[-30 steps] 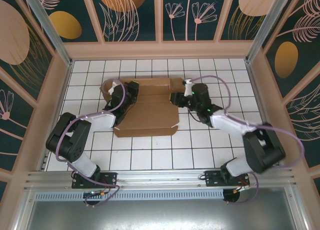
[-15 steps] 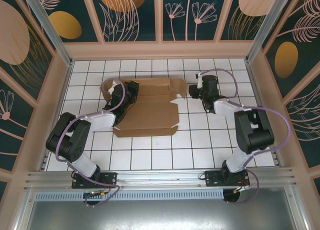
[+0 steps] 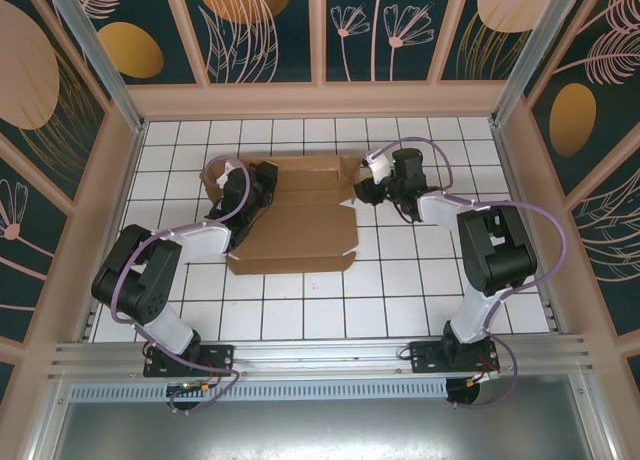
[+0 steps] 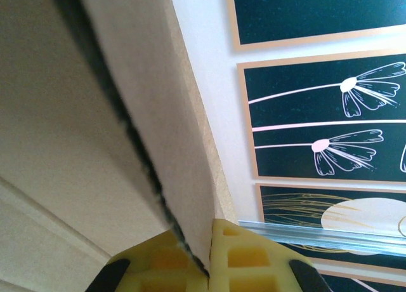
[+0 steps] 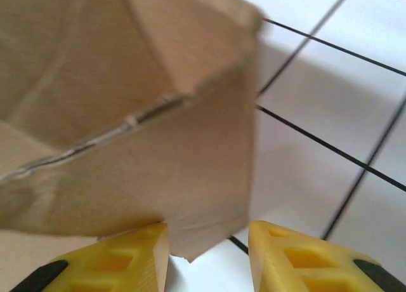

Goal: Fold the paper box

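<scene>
The plain brown, die-cut cardboard paper box (image 3: 295, 220) lies half-formed on the white gridded table (image 3: 400, 280), between the two arms. The left claw (image 4: 209, 263) is clamped on the box's raised back wall, near its left end. The right claw (image 5: 208, 244) stands apart, with the corner of the right-hand flap (image 5: 190, 159) dipping between its yellow pads (image 5: 136, 254), unpinched.

If it closes here it would likely catch only that corner, so the flap could slip out or crumple instead of bending along its crease. A push from the right might also drag the sheet against the left claw's hold and buckle the wall.

From overhead, the left arm covers the box's left side, and the right wrist view is blurred.
</scene>
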